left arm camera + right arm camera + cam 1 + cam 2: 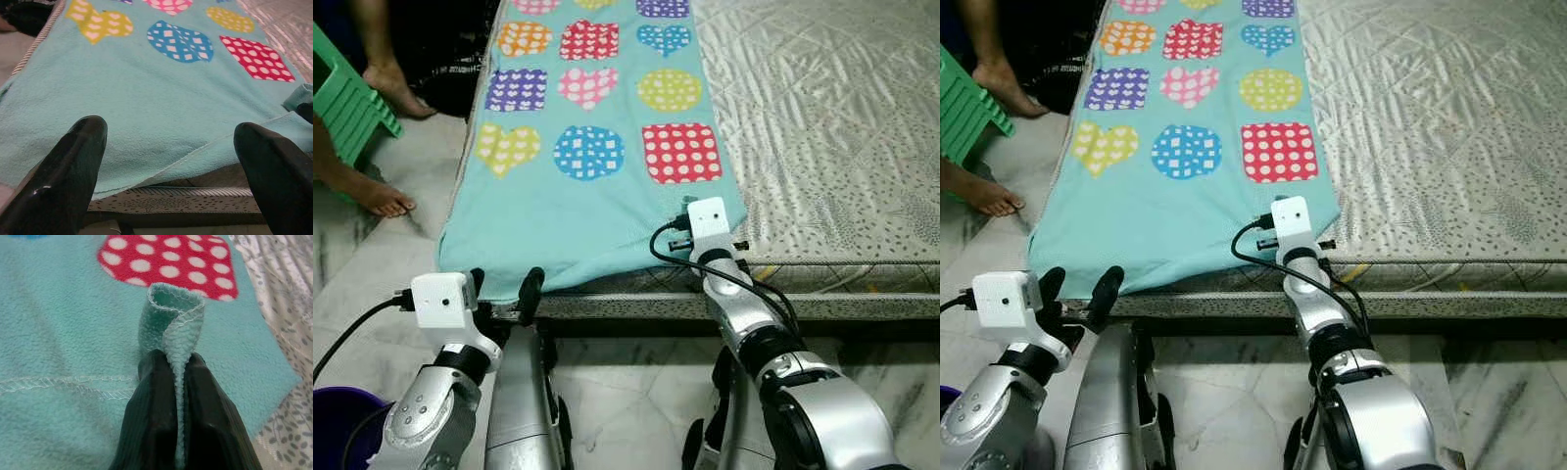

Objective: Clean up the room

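A turquoise blanket point(597, 206) printed with coloured hearts, circles and squares lies along the left side of a mattress point(822, 127), its near edge hanging over the front. My right gripper point(177, 382) is shut on a pinched fold of the blanket point(171, 323) near its front right corner, just below the red dotted square point(680, 153). My left gripper point(502, 291) stands open at the blanket's front left edge, its fingers point(73, 161) spread with the hem between and beyond them.
A person's bare feet point(380, 196) and a green plastic stool point(342, 98) are on the marble floor at the left. A purple bucket rim point(337, 411) sits at the lower left. The bed frame edge point(842, 305) runs across in front of me.
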Controlling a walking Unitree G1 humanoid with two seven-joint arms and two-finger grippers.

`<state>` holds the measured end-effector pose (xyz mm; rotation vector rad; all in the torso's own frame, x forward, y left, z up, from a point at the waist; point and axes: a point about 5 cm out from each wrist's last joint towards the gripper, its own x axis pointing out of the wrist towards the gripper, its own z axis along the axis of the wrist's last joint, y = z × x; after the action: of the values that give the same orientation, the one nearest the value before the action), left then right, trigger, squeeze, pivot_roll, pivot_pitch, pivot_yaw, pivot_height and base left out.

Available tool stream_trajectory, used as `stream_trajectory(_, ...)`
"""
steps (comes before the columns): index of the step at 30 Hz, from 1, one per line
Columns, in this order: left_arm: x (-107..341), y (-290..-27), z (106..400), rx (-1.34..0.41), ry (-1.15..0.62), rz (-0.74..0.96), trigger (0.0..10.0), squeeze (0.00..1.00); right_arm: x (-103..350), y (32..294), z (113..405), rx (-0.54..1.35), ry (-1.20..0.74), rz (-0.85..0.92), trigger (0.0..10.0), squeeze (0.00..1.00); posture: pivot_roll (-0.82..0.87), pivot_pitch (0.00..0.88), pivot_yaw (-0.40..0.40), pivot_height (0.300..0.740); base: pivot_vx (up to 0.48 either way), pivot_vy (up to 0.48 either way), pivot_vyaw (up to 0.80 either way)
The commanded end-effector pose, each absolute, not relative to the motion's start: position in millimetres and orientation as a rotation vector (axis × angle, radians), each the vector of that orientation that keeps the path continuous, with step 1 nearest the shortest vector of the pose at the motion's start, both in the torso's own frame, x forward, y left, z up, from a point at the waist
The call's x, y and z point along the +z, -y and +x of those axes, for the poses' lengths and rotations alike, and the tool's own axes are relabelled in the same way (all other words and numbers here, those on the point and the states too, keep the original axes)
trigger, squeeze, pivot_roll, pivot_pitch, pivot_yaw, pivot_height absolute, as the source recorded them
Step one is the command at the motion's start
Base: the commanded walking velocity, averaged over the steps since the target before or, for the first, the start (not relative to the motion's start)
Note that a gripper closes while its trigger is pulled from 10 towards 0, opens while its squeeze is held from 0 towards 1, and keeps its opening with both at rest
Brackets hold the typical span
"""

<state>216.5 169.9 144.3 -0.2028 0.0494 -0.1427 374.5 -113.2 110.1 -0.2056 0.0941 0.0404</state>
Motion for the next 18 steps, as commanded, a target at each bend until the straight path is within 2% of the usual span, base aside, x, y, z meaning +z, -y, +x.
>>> stream_trajectory(1, 150, -167, 216, -0.177, -0.036, -0.192, 10.0, 0.00, 105, 119, 371, 0.025, -0.113, -0.154, 0.0, 0.00, 0.16, 0.260, -0.019, 0.516, 0.000, 0.000, 0.00)
stream_trajectory(11, 158, -154, 217, -0.297, -0.017, -0.177, 10.0, 0.00, 111, 151, 360, -0.038, -0.043, 0.014, 0.0, 0.00, 0.13, 0.243, -0.015, 0.516, 0.000, 0.000, 0.00)
stream_trajectory(16, 155, -156, 216, -0.310, -0.035, -0.174, 10.0, 0.00, 109, 157, 342, -0.026, -0.046, 0.112, 0.0, 0.00, 0.12, 0.238, -0.010, 0.516, 0.000, 0.000, 0.00)
stream_trajectory(18, 154, -156, 215, -0.322, -0.041, -0.174, 10.0, 0.00, 108, 154, 326, 0.006, -0.068, 0.210, 0.0, 0.00, 0.12, 0.237, -0.008, 0.516, 0.000, 0.000, 0.00)
